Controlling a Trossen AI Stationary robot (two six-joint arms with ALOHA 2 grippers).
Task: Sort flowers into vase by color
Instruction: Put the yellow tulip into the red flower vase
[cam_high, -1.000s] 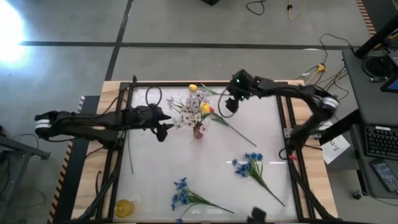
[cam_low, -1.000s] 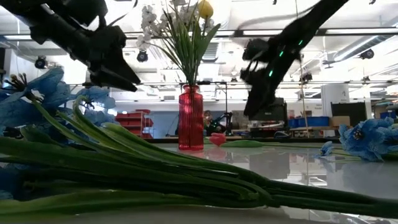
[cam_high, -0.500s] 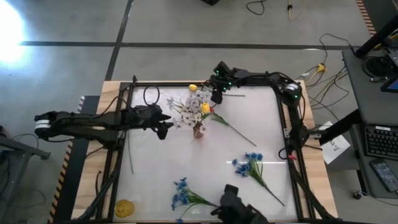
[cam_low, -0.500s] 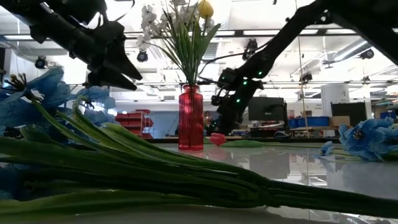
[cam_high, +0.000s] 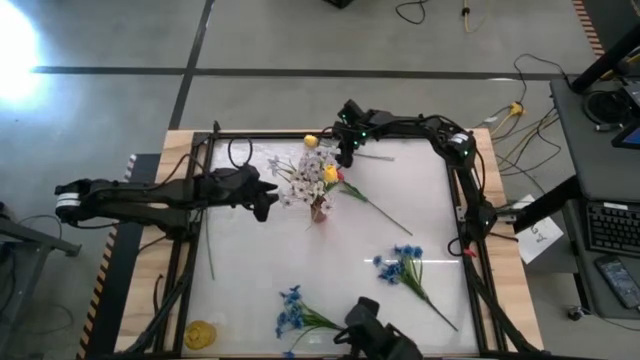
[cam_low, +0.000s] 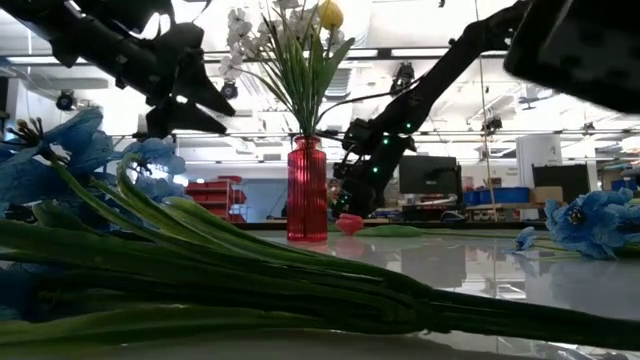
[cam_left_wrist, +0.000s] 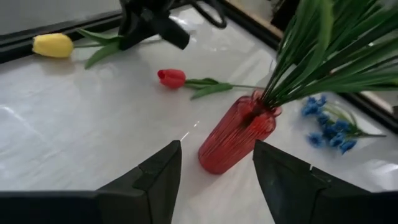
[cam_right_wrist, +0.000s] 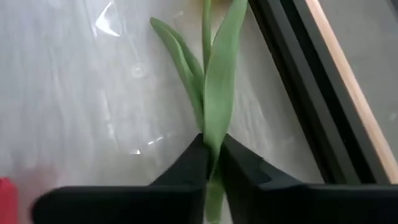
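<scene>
A red vase (cam_high: 318, 208) stands mid-table, holding white blossom sprays and a yellow tulip (cam_high: 329, 175). Another yellow tulip (cam_high: 310, 141) lies by the far edge, and my right gripper (cam_high: 347, 150) is shut on its stem. A red tulip (cam_high: 340, 178) lies right of the vase, its stem running toward the near right. Two blue flowers (cam_high: 400, 262) (cam_high: 292, 308) lie nearer the front. My left gripper (cam_left_wrist: 214, 168) hovers open just left of the vase (cam_left_wrist: 236, 134), touching nothing. My right gripper pinches the lying yellow tulip's green stem and leaf (cam_right_wrist: 211, 140) between its two fingertips, partway along the stem, away from the blossom. The fingers come down from above. The leaves fan out beyond the fingers, and the tulip lies on the table.
A black frame (cam_high: 455, 190) runs round the white table top. A yellow object (cam_high: 200, 333) sits at the near left corner of the white top, inside the frame. A dark device (cam_high: 370, 335) stands at the front edge. In the low view a blue flower's stems (cam_low: 300, 290) fill the foreground.
My right gripper has gone toward the table's far left, down to the yellow tulip at the far edge, and has shut on its stem. My left gripper has risen a little beside the vase.
</scene>
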